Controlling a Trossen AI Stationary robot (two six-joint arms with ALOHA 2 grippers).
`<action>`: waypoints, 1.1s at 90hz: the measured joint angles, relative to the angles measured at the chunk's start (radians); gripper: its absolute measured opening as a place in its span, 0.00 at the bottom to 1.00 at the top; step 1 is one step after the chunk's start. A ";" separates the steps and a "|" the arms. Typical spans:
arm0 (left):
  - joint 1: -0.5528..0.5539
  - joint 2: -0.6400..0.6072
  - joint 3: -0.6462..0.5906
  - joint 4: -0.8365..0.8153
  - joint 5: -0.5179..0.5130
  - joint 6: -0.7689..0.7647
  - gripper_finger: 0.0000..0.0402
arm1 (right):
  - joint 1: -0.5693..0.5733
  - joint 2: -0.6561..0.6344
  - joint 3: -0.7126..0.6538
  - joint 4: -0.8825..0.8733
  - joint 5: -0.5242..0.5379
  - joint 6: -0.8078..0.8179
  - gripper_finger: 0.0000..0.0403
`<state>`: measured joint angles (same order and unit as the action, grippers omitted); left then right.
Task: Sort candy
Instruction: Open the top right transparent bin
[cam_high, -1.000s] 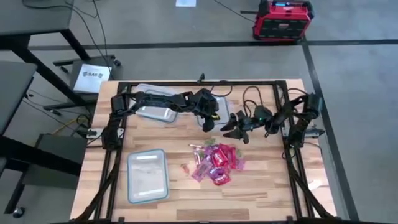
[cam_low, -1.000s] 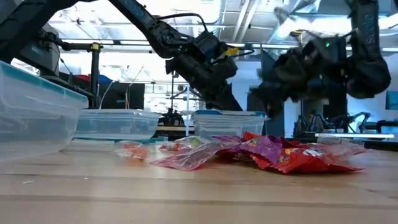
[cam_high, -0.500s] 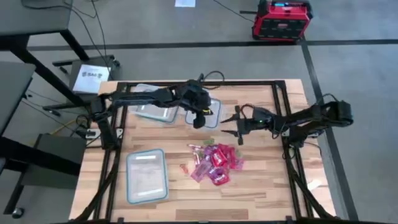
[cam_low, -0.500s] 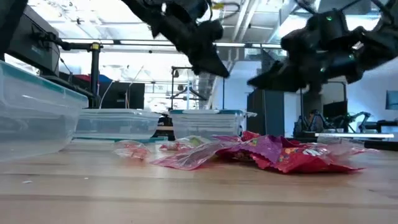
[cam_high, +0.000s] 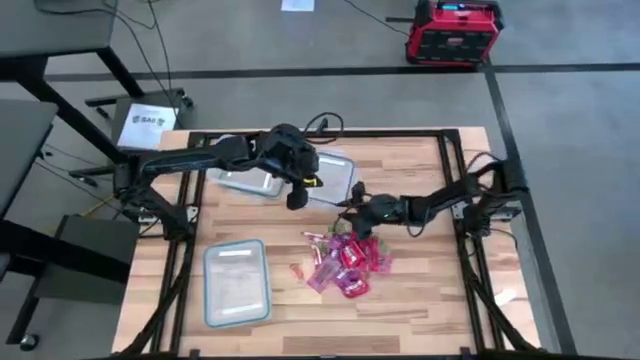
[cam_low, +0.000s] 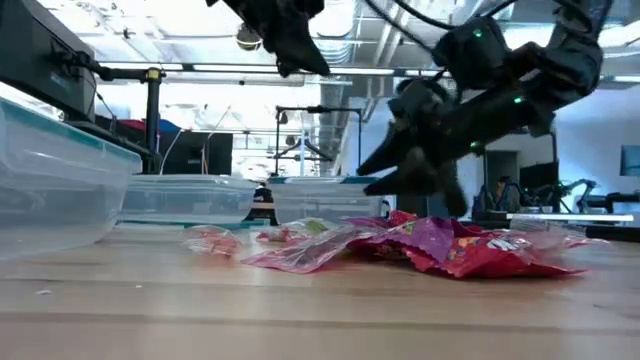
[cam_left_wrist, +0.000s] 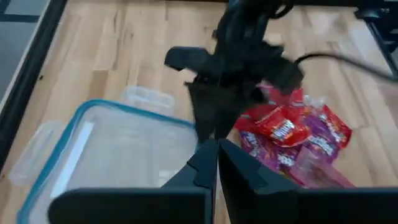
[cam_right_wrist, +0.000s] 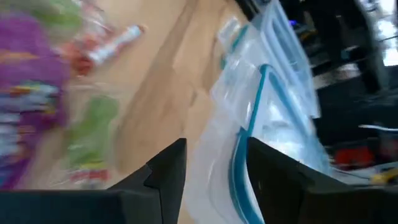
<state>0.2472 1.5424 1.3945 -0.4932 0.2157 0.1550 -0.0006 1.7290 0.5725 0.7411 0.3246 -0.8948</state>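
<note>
The candy (cam_high: 346, 262) lies in a pile of red and pink packets right of the table's middle, and shows as candy (cam_low: 450, 245) in the low view. One small piece (cam_high: 297, 270) lies apart on the pile's left. My right gripper (cam_high: 349, 223) hangs open just over the pile's far edge; its wrist view shows the gripper (cam_right_wrist: 214, 168) with nothing between the fingers. My left gripper (cam_high: 297, 196) is shut and empty. It sits high above the table, left of the pile, and appears as the gripper (cam_low: 292, 45) in the low view.
Three clear containers with bluish rims stand on the table: one (cam_high: 237, 282) at the near left, one (cam_high: 248, 178) at the far left, one (cam_high: 338, 172) at the far middle behind the grippers. Bare wood lies near and right of the pile.
My left gripper has risen from the far middle container and gone toward the table's left edge. My right gripper has swung toward the table's left and near edge and come down to the candy pile's far edge. The candy has not moved.
</note>
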 joint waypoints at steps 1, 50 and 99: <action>-0.001 -0.001 0.000 -0.001 0.000 0.002 0.00 | 0.002 0.005 0.004 0.004 0.003 -0.005 0.36; -0.003 -0.003 -0.009 0.005 -0.151 0.023 0.00 | -0.031 -0.256 0.051 0.174 0.197 0.180 0.34; -0.004 -0.003 -0.010 -0.065 -0.154 0.014 0.00 | 0.041 -0.067 0.049 -0.076 0.058 -0.067 0.37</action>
<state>0.2436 1.5394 1.3846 -0.5577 0.0620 0.1692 0.0409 1.6623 0.6216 0.6648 0.3831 -0.9616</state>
